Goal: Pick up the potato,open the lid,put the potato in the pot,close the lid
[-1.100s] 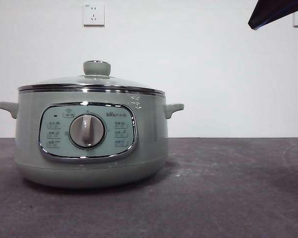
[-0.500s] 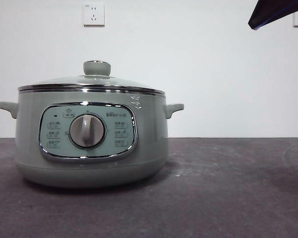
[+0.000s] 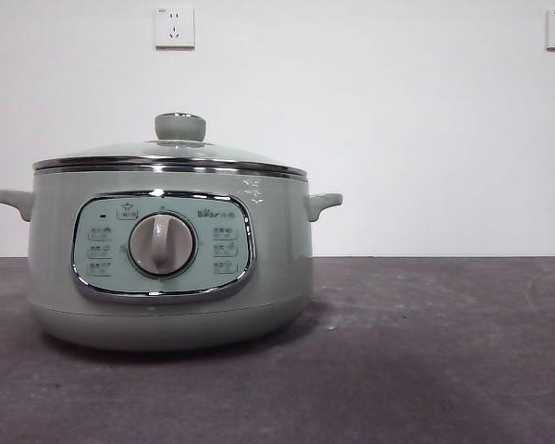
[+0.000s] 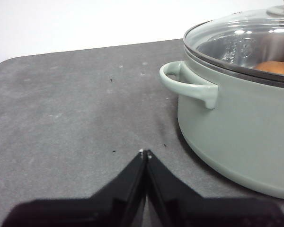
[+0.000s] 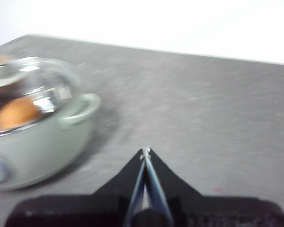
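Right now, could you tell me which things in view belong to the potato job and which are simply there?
Part of the job:
- pot
- lid, sitting on the pot
- potato, inside the pot under the lid
- left gripper and right gripper, both shut, holding nothing

Simply there:
- two wall sockets
- table
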### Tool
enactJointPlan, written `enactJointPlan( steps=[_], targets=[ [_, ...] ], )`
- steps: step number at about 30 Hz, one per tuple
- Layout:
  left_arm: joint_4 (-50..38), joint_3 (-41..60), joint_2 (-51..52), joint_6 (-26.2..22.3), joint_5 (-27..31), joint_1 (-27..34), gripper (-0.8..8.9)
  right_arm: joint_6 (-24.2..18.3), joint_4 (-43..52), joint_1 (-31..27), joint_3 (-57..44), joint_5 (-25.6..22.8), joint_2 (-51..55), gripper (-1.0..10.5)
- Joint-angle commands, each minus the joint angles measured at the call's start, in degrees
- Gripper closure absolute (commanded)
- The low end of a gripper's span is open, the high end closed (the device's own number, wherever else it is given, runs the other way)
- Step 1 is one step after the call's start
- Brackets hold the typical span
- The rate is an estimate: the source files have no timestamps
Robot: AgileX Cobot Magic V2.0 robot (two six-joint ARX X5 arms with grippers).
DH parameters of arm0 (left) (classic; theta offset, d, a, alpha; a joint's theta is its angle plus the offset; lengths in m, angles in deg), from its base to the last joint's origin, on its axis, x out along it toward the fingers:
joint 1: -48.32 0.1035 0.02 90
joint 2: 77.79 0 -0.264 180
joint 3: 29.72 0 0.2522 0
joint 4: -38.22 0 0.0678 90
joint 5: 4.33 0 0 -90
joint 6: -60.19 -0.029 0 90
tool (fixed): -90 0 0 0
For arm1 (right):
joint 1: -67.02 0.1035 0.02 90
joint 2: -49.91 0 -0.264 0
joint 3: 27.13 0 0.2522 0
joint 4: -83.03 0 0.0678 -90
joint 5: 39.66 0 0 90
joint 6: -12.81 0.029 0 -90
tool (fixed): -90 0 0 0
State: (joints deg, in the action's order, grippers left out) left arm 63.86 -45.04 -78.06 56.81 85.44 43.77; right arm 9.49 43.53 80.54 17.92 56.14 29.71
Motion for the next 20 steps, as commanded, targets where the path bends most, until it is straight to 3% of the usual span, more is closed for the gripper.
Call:
enactJointPlan(
  steps=[1, 6, 20],
  targets=[
    [-0.2, 0.9, 0.2, 0.4, 0.1, 0.1, 8.17, -1.3, 3.4, -4.7, -5.2, 3.3, 3.5, 9.5],
    [-0.2, 0.9, 0.2, 0.4, 0.1, 0.1, 8.16, -1.3, 10.1, -8.1, -14.1, 4.8, 9.8, 9.5],
    [-0.2, 0.9, 0.2, 0.3, 0.1, 0.1, 8.17, -0.3, 17.9, -8.2, -28.6, 4.8, 20.2, 9.5]
  ],
)
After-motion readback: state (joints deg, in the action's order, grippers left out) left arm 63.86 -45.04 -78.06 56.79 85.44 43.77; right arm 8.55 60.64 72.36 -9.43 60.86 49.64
